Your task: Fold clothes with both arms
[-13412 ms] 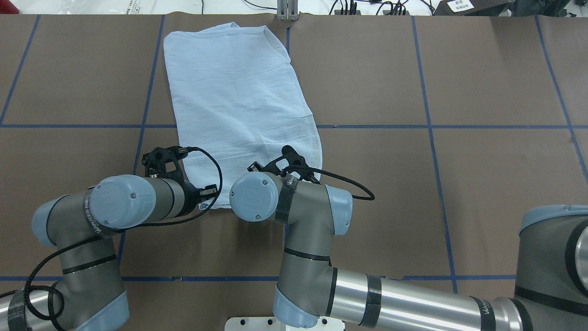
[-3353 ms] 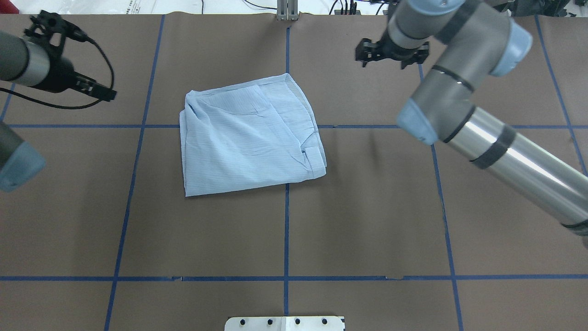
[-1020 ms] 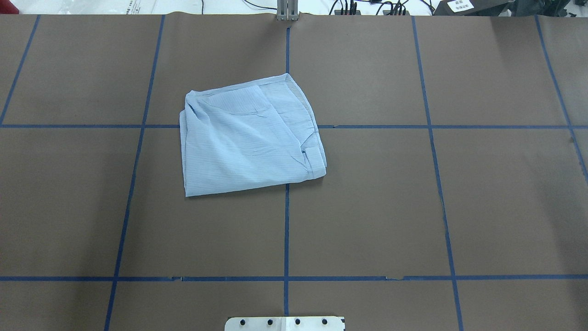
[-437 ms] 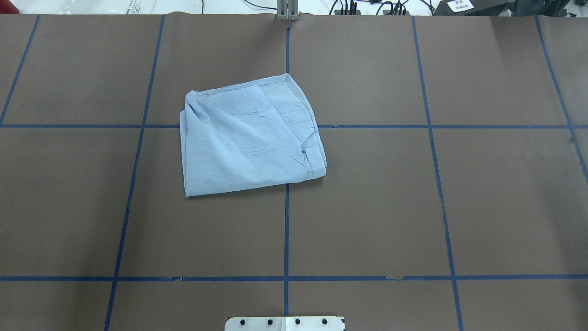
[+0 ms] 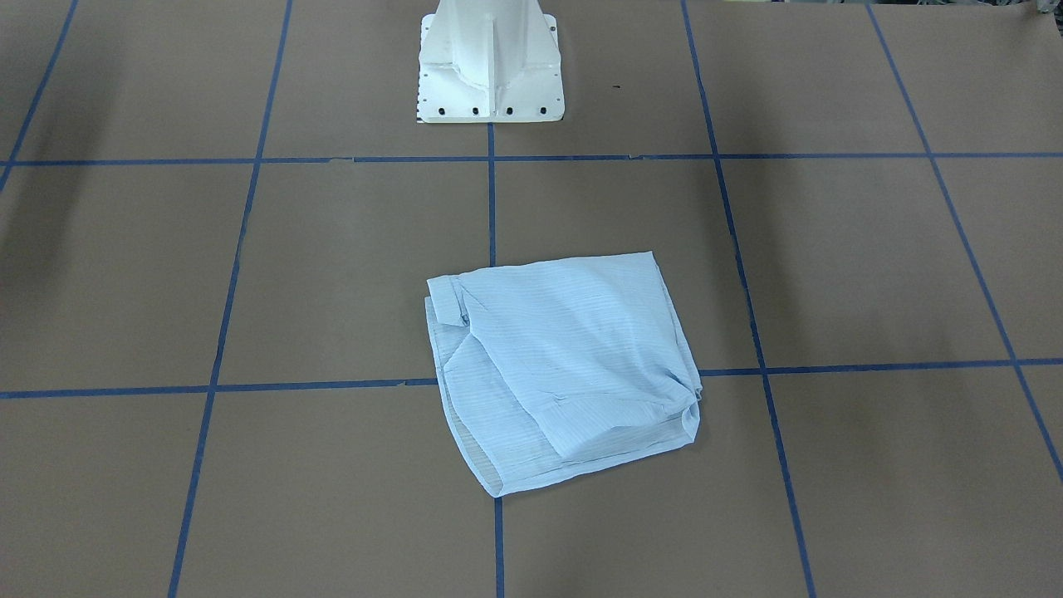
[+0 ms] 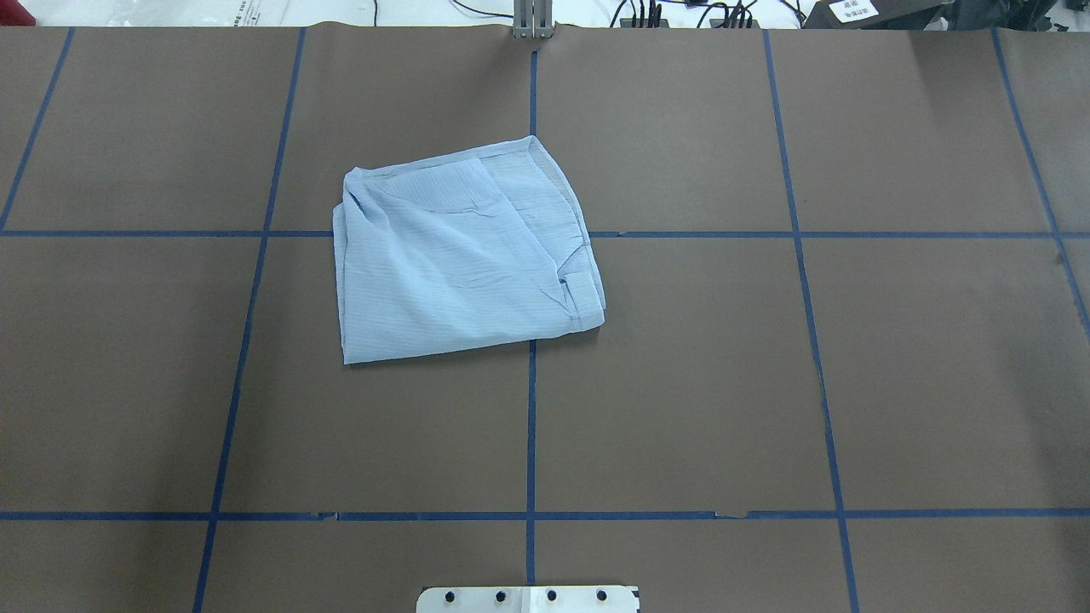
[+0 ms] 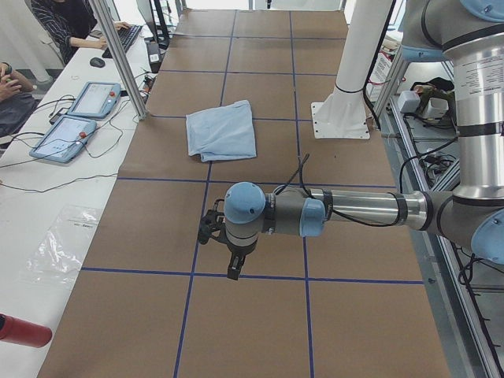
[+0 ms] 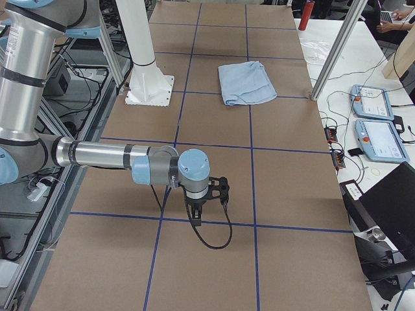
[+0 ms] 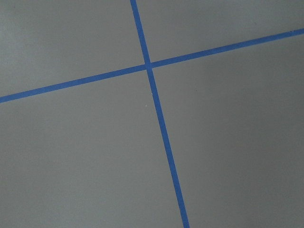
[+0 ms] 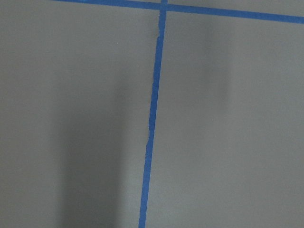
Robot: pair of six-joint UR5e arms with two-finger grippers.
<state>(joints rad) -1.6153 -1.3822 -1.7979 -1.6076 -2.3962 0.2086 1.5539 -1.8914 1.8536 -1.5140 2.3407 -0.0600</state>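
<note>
The clothes, one light blue striped shirt (image 6: 460, 264) (image 5: 565, 365), lie folded into a rough square on the brown table cover, left of the centre tape line in the overhead view. Nothing touches it. Neither arm shows in the overhead or front views. In the exterior left view my left gripper (image 7: 233, 266) hangs over bare table, far from the shirt (image 7: 222, 130). The exterior right view has my right gripper (image 8: 196, 212) over bare table too, well away from the shirt (image 8: 245, 82). I cannot tell whether either gripper is open or shut. Both wrist views hold only table and blue tape.
The white pedestal base (image 5: 490, 66) stands at the robot's side of the table. Blue tape lines grid the brown cover. Beside the table lie control tablets (image 7: 79, 110) (image 8: 373, 123), a metal post (image 7: 118, 55) and a red bottle (image 7: 24, 331). People sit at a desk (image 7: 55, 24).
The shirt went from a long flat shape with both grippers at its near hem to a folded square. Both arms then drew back out of the overhead view. Nothing moved in the last second.
</note>
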